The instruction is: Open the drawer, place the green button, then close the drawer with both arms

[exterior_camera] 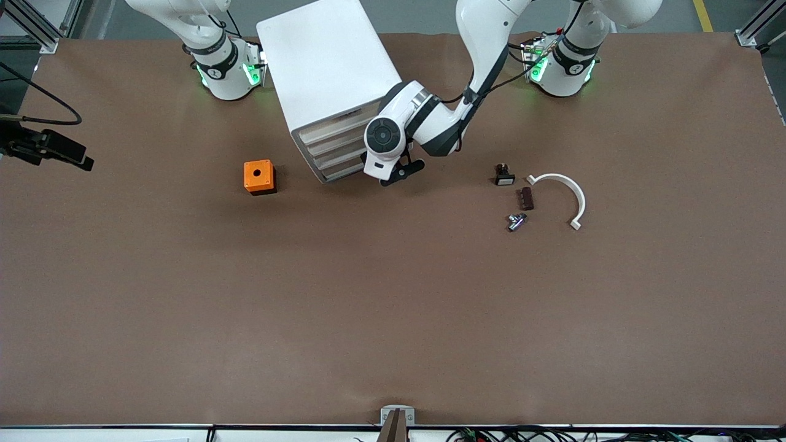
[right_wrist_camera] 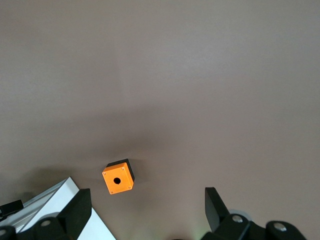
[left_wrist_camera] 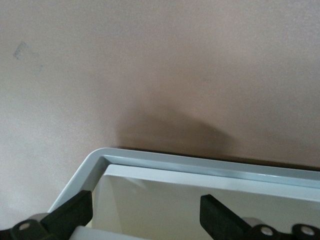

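Observation:
The white cabinet stands near the robots' bases, and its four cream-fronted drawers look shut. My left gripper is low in front of the lowest drawers, at the corner toward the left arm's end. In the left wrist view its open fingers straddle a drawer front inside the cabinet's grey frame, holding nothing. The small button lies on the table toward the left arm's end. My right gripper is open and empty, high over the table; it is at the edge of the front view.
An orange cube with a round hole sits beside the cabinet toward the right arm's end and shows in the right wrist view. Near the button lie a black switch, a brown block and a white curved piece.

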Available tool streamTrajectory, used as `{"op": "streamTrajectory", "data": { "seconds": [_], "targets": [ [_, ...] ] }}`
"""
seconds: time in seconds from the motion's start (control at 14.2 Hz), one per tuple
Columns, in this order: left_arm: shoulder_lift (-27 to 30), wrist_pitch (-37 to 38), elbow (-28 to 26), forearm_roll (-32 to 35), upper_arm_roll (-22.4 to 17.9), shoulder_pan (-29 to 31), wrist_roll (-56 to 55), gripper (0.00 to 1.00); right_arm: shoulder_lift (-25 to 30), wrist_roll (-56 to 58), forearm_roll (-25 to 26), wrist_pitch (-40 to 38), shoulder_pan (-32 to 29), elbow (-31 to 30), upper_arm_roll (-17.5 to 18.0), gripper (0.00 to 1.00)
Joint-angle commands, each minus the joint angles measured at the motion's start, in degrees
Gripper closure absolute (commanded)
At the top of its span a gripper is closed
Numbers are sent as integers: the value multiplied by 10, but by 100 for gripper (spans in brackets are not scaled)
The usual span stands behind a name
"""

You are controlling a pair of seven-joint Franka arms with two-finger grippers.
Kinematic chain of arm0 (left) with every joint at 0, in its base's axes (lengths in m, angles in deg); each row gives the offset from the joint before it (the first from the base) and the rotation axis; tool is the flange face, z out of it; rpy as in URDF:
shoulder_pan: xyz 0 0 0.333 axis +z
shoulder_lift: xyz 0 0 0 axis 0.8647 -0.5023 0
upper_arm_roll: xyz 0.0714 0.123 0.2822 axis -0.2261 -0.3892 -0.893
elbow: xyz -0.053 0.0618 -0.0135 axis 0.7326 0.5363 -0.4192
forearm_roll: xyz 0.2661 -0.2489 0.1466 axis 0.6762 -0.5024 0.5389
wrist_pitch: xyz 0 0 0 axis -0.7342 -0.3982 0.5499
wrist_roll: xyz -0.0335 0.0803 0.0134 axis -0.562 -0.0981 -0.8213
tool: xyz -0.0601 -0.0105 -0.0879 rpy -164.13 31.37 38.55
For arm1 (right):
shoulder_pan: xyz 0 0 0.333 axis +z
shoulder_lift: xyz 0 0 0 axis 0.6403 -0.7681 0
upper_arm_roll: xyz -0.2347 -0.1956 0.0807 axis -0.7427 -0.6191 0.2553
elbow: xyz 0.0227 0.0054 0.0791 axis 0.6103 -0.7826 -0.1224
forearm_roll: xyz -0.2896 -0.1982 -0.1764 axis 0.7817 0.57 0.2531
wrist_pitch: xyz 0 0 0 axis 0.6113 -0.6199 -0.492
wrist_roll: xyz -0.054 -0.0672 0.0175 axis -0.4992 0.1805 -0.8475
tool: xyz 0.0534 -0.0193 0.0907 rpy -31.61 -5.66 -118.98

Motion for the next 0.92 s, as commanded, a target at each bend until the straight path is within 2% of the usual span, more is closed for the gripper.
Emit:
{"op": "streamTrajectory", "data": {
  "seconds": [0.0,0.21,0.49,0.71,0.85],
  "targets": [
    [-14,-18,40,2,4,2,-2,0,1,6,12,-7,-10,7,11,0],
    [13,-1,42,61,4,67,1,0,1,6,12,-7,-10,7,11,0],
    [62,65,53,130,5,154,14,0,1,6,11,-7,-10,7,11,0],
    [69,131,113,171,4,230,32,0,1,6,11,-7,-9,7,11,0],
    [86,141,137,223,4,269,33,0,1,6,9,-7,-8,8,12,0]
  ]
}}
